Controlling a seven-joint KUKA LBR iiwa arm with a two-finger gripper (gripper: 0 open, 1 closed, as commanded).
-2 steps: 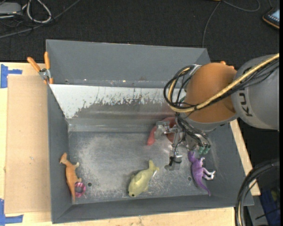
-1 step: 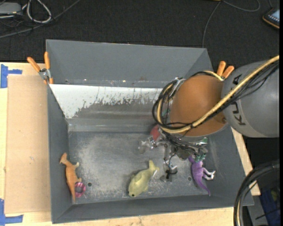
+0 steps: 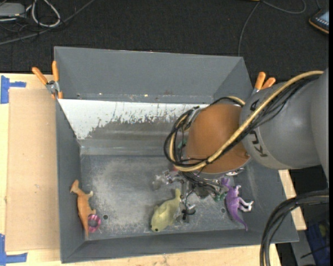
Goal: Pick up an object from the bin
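Closest up, the grey arm (image 3: 288, 126) with its orange wrist cover (image 3: 213, 137) is hanging over the grey metal bin (image 3: 122, 82), gripper (image 3: 186, 199) sitting just beside a yellow-green plastic dinosaur (image 3: 165, 215) near the front wall. Can't tell how open it's standing or if it's gripping anything. Risk: the purple toy dinosaur (image 3: 235, 204) nearby getting snagged instead.

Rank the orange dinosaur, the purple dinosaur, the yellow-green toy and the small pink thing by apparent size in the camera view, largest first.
1 to 3. Orange dinosaur, purple dinosaur and yellow-green toy: they look about alike, so no ranking among them.
4. Small pink thing: clearly the smallest.
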